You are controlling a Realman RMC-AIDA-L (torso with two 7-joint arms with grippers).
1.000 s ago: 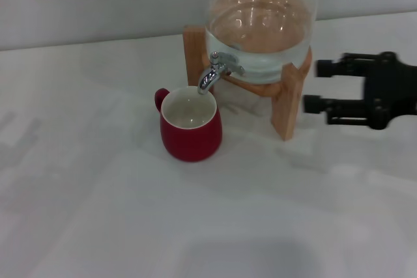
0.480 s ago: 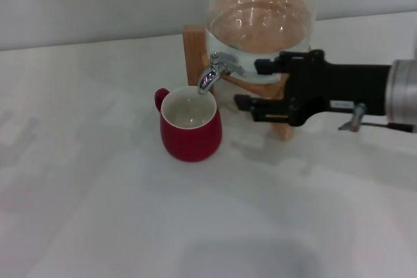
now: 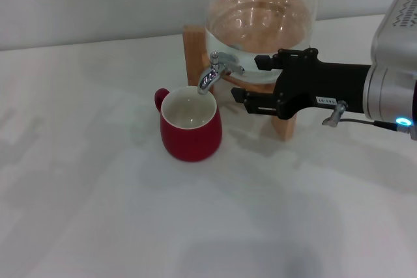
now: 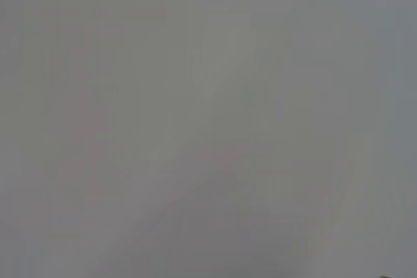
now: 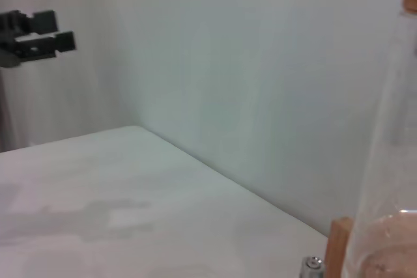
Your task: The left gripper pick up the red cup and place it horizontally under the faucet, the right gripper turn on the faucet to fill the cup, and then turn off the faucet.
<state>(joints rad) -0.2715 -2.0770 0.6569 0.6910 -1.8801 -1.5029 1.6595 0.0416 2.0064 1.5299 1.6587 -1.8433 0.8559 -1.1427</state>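
The red cup [image 3: 191, 128] stands upright on the white table, handle to the back left, its white inside directly under the spout of the chrome faucet [image 3: 212, 76]. My right gripper [image 3: 247, 79] reaches in from the right. It is open, just right of the faucet at lever height, one finger above and one below, touching nothing. In the right wrist view the faucet's lever top [image 5: 313, 264] shows only at the edge. My left gripper [image 5: 38, 32] hangs far off in that view, open and empty. The left wrist view shows only a blank grey surface.
The faucet belongs to a glass water jar [image 3: 260, 24] on a wooden stand [image 3: 285, 105] at the back of the table [image 3: 98, 193]. A pale wall runs behind it. The stand's front leg is just behind my right gripper.
My right gripper has travelled left from the picture's right edge to beside the faucet, and its grey arm body has come into view. The cup has not moved.
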